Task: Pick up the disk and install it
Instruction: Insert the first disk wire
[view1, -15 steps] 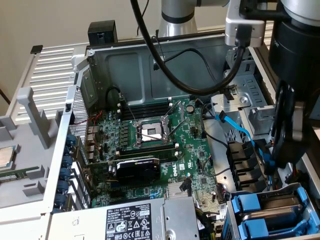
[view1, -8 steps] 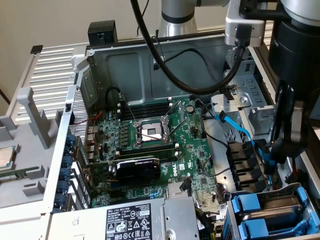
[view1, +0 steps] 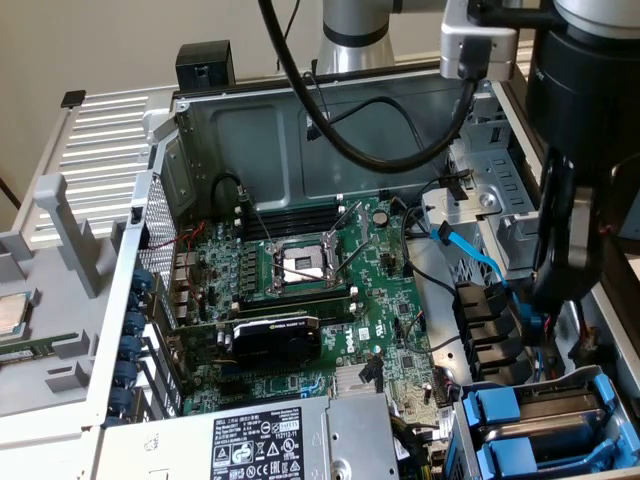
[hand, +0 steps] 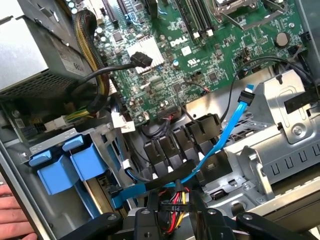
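Note:
Two blue-fronted drive carriers stand side by side in the drive cage (view1: 460, 420), the upper one (view1: 497, 405) and the lower one (view1: 512, 458). Both also appear in the wrist view (hand: 52, 172) (hand: 90, 160). One of them holds the disk; I cannot tell which. My gripper (view1: 548, 300) (hand: 174, 200) hangs just beyond the cage, over the black cable slots. Its fingers (hand: 151, 200) are apart above a black power connector (hand: 172, 207) with yellow, red and black wires. A blue data cable (hand: 220, 140) runs past the fingers.
The computer case lies open, showing the green motherboard (view1: 330, 300), the empty processor socket (view1: 300, 262), the graphics card (view1: 275, 335) and the power supply (view1: 260, 440). A metal bracket (hand: 290, 120) stands beside the gripper. A person's hand (hand: 12, 212) rests at the case edge by the cage.

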